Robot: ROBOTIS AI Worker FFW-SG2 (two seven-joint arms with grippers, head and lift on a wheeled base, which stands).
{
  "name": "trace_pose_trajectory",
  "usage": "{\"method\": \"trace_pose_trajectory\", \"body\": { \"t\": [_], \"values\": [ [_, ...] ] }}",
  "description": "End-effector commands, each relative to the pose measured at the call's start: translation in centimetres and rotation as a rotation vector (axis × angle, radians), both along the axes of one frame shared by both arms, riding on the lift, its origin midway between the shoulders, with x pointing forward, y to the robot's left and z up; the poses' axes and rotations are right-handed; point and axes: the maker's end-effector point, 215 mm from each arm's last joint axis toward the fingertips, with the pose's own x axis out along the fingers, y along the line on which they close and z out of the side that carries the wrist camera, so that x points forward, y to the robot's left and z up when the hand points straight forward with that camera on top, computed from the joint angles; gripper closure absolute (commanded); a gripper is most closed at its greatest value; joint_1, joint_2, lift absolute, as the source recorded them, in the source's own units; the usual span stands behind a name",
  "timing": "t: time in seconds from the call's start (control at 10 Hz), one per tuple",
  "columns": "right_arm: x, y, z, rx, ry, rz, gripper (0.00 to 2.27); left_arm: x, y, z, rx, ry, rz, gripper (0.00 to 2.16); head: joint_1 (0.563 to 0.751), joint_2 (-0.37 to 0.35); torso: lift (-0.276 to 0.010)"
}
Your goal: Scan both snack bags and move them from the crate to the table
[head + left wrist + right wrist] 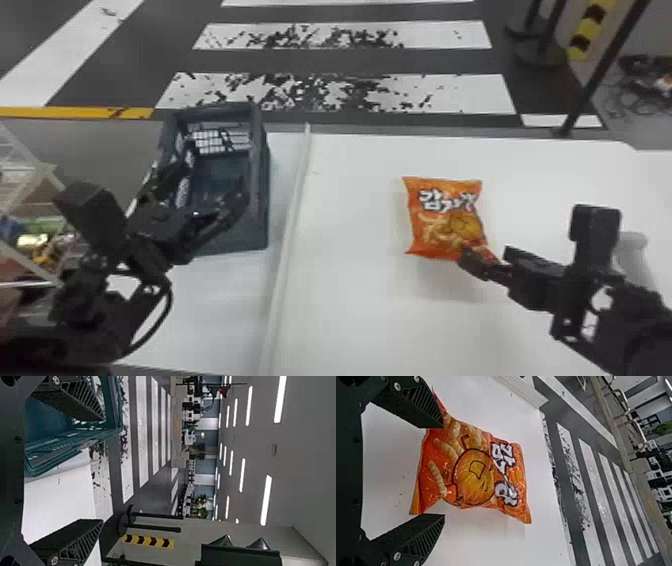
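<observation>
On the far left I see a white wire rack (31,154), standing off to the side where it leaves the table free for work. Next comes the robot's left gripper (103,470), at the crate (258,160). Its two fingers are wide apart with nothing pinched between them, so it looks set for picking or helping there. The dark crate sits on the left part of the white table (350,310), maybe so the left arm can get into it with ease. The arm hides some of the inside from me.

A long raised strip (287,235) runs beside the crate, like a little fence between the crate's side and the big side.

Past the strip is the orange snack bag (445,220). It is out of the crate and seems to lie flat on the table, picture side up. It has lots of room around it, which should make it easy to leave there or pick up.

Last, the right gripper (443,470) is at the near end of the bag. Its fingers are open too, one on each side of that end, and one covers a corner from my sight. I can't tell if it touches. It could close on the bag or back away. If it backs off crooked, a finger might drag that soft corner along.
</observation>
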Motion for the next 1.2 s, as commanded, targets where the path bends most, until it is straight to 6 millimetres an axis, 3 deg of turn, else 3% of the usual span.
{"method": "trace_pose_trajectory", "body": {
  "t": [0.0,0.1,0.2,0.3,0.4,0.6,0.9,1.1],
  "values": [
    [0.4,0.3,-0.9,0.006,0.038,0.015,0.14,0.0,0.0,-0.1,0.0,0.003,-0.001,0.08,0.695,0.098,-0.088],
    [0.7,0.8,-1.4,0.035,0.063,0.031,0.27,0.0,0.1,-0.2,0.0,0.005,0.002,0.08,0.695,0.098,-0.088],
    [1.0,1.0,-2.1,0.044,0.09,0.038,0.62,0.0,0.1,-0.3,0.0,0.008,0.0,0.08,0.695,0.103,-0.088],
    [1.3,1.3,-2.2,0.064,0.097,0.052,1.53,0.1,0.1,-0.3,0.0,0.008,0.001,0.08,0.695,0.109,-0.088],
    [1.4,1.1,-2.5,0.073,0.11,0.047,2.01,0.1,0.1,-0.4,0.0,0.011,0.001,0.08,0.695,0.112,-0.088],
    [1.3,0.2,-3.4,0.029,0.133,0.046,2.25,0.2,0.1,-0.6,-0.001,0.015,0.001,0.08,0.695,0.11,-0.088],
    [0.3,0.1,-3.2,0.055,0.156,0.064,2.25,0.1,0.0,-0.7,-0.005,0.019,-0.006,0.08,0.695,0.101,-0.088],
    [1.3,-2.8,0.4,-0.148,0.034,0.038,2.25,0.1,0.0,-0.8,-0.004,0.022,-0.007,0.08,0.695,0.093,-0.088]
  ]
}}
